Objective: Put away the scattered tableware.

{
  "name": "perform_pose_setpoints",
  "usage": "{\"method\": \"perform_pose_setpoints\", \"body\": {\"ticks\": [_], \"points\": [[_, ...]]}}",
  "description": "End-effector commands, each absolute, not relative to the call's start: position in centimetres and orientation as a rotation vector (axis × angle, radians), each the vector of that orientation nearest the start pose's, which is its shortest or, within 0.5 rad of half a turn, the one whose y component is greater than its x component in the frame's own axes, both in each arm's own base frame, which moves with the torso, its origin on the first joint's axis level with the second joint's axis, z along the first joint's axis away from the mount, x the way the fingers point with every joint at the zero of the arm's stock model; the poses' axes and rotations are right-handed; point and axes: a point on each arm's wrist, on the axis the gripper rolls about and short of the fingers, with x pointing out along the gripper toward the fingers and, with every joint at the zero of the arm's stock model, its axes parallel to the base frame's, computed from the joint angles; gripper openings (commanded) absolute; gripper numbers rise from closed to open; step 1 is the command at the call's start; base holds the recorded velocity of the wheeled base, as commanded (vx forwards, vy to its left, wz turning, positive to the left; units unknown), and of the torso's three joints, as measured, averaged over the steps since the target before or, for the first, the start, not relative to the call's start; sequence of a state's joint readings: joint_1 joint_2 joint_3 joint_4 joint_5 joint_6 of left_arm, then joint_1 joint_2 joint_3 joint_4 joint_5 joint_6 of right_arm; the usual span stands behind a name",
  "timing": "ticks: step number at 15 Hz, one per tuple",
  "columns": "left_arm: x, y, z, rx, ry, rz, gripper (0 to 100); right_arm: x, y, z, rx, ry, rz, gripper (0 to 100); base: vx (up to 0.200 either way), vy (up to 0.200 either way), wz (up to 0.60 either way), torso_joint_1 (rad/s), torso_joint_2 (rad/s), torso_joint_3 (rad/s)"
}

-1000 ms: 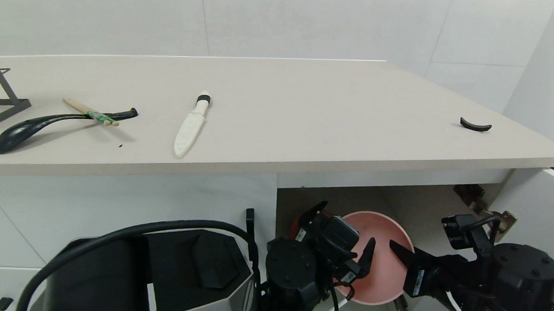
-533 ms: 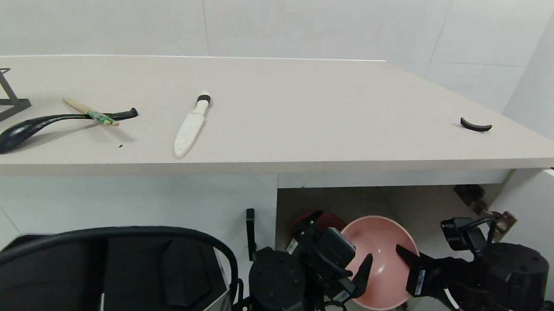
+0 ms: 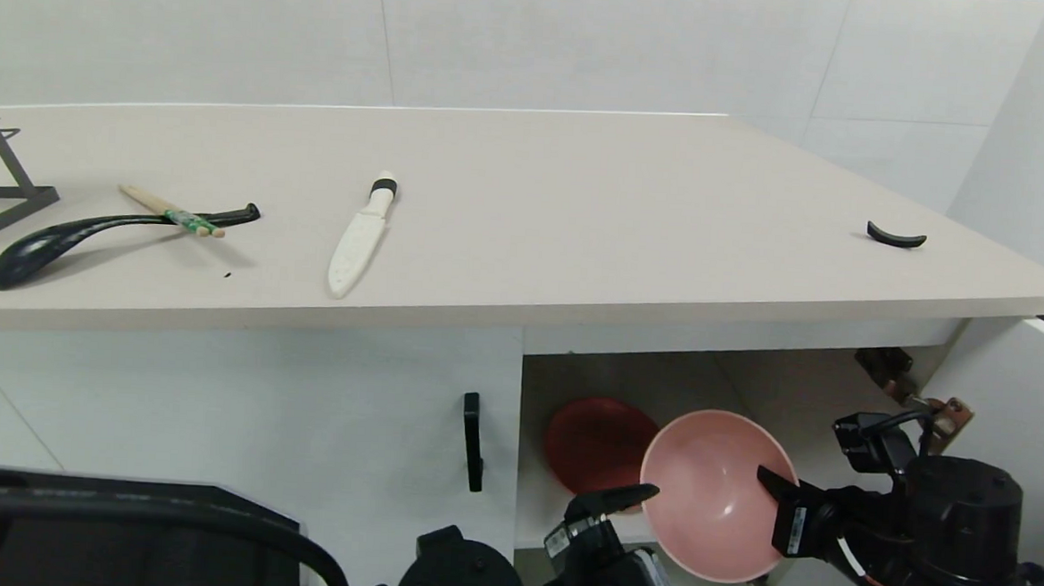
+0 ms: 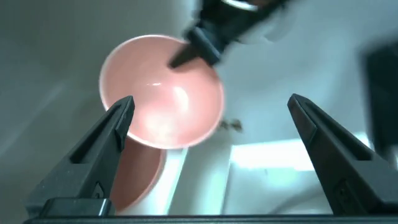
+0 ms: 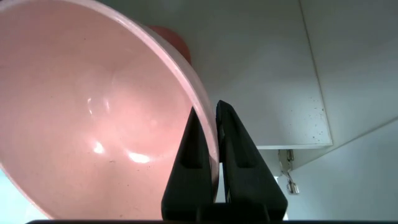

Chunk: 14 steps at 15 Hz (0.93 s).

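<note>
Pink bowl (image 3: 708,495) in R tool (image 5: 210,111), L tool (image 4: 211,102) withdrawn

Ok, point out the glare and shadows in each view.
Head view: the black ladle casts a soft shadow on the countertop. Right wrist view: bright glints sit inside the pink bowl. Left wrist view: a pale sheen marks the bowl's inside.

Beige countertop (image 3: 625,209); pink bowl (image 3: 708,499); red bowl (image 3: 590,439); cream knife (image 3: 356,244), black band; black spoon (image 3: 51,242); tan chopsticks (image 3: 173,212), green band.
</note>
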<state>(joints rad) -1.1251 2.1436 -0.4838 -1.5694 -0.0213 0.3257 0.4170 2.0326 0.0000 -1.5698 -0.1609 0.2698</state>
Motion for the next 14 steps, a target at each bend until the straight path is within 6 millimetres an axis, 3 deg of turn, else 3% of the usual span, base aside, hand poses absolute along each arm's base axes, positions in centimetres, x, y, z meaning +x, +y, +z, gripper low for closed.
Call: {"method": "perform_pose_setpoints", "body": {"ticks": [1,4,9,12,14], "points": [[15.5,-25.6,6.9,0.406,-0.143,-1.252,100,19.7,8.6,3.2,0.129,0.48,0.199,0,0.0,0.0,0.0,0.0,0.0,0.0],[14.7,-21.9,6.6,0.403,-0.078,-1.393,100,19.5,9.0,3.1,0.125,0.483,0.218,0,0.0,0.0,0.0,0.0,0.0,0.0],[12.1,-16.0,8.5,0.406,-0.056,-1.335,100,19.0,10.1,2.9,0.121,0.501,0.268,0,0.0,0.0,0.0,0.0,0.0,0.0],[11.9,-14.5,10.7,0.38,-0.163,-1.269,100,19.5,10.5,1.6,0.105,0.543,0.265,0,0.0,0.0,0.0,0.0,0.0,0.0],[12.1,-14.3,10.9,0.38,-0.165,-1.248,100,21.1,11.1,1.1,0.119,0.517,0.263,0,0.0,0.0,0.0,0.0,0.0,0.0]]}}
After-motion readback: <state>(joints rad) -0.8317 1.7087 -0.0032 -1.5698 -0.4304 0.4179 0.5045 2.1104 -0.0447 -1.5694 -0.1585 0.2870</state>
